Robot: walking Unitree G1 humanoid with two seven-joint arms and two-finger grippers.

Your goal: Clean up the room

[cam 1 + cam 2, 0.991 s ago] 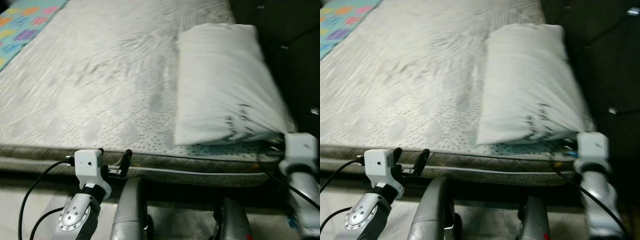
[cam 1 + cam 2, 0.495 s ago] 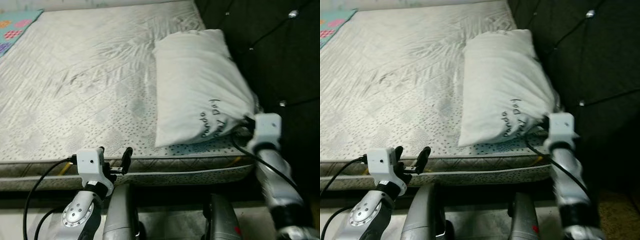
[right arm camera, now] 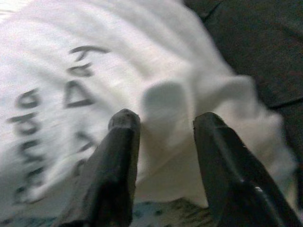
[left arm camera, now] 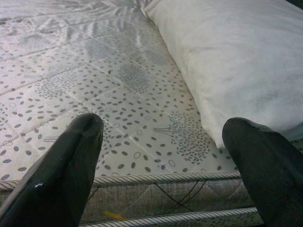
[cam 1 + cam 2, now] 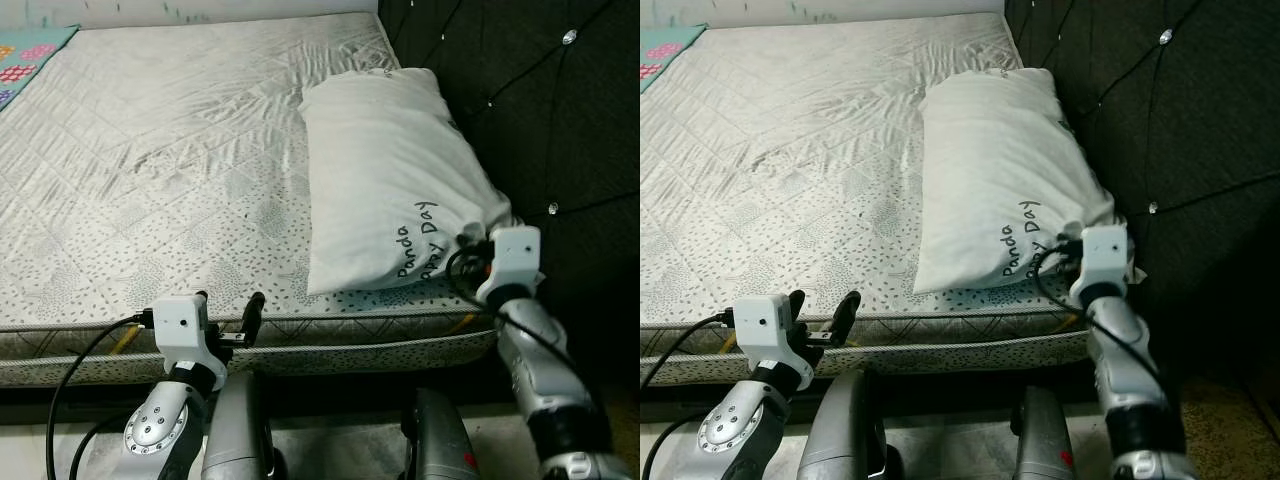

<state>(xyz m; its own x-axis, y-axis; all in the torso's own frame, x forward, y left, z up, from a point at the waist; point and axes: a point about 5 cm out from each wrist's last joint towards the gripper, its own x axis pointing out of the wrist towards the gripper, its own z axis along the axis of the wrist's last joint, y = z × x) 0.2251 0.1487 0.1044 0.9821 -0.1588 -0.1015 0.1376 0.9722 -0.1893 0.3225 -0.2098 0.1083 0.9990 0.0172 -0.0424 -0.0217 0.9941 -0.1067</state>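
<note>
A white pillow [image 5: 390,170] printed with "Panda" and "Day" lies on the right side of the patterned mattress [image 5: 150,170], against the dark headboard. My right gripper [image 5: 465,255] is at the pillow's near right corner. In the right wrist view its fingers [image 3: 120,156] stand open, with a bunched fold of the pillow [image 3: 163,101] between them. My left gripper [image 5: 230,300] hovers open and empty at the mattress's front edge, left of the pillow [image 4: 246,52].
A dark tufted headboard [image 5: 520,90] with shiny buttons runs along the right of the bed. A colourful patterned cloth [image 5: 20,65] lies at the far left corner. The mattress's piped front edge [image 4: 156,182] is right below my left gripper.
The camera has swung, so the whole scene shifted left and more of the headboard came into view. My right gripper has moved up from the bed's edge to the pillow's corner. The left arm stayed put.
</note>
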